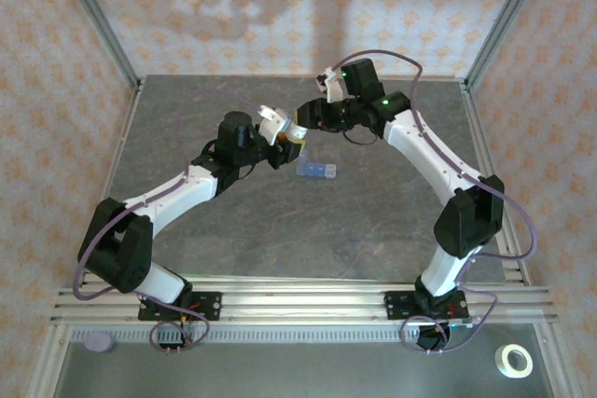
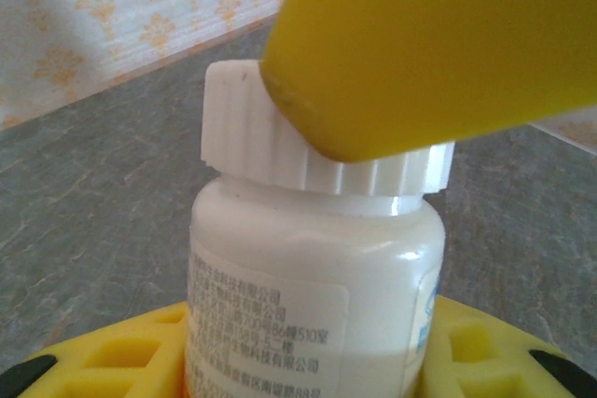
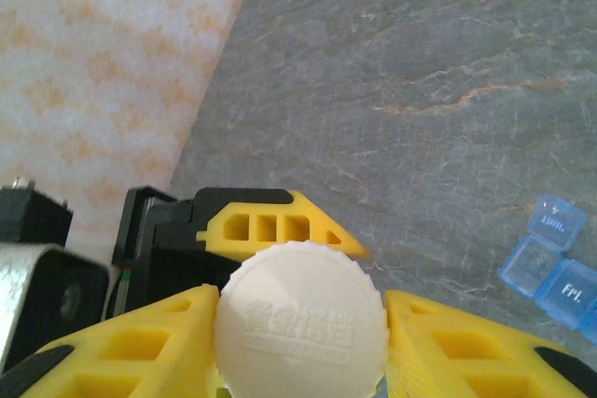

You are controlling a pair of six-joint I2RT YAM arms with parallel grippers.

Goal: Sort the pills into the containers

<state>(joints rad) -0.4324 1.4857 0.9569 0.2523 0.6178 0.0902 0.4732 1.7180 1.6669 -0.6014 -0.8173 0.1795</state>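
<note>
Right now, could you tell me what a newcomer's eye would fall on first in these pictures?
The white bottle held over the middle of the table: the left hand holds its body while the right hand clasps its ribbed cap. Nearby, a small blue pill box lies on the table.

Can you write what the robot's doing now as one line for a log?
left tool: holds bottle | right tool: grips cap | pill box: lying on table, untouched | cap: still on bottle
</note>
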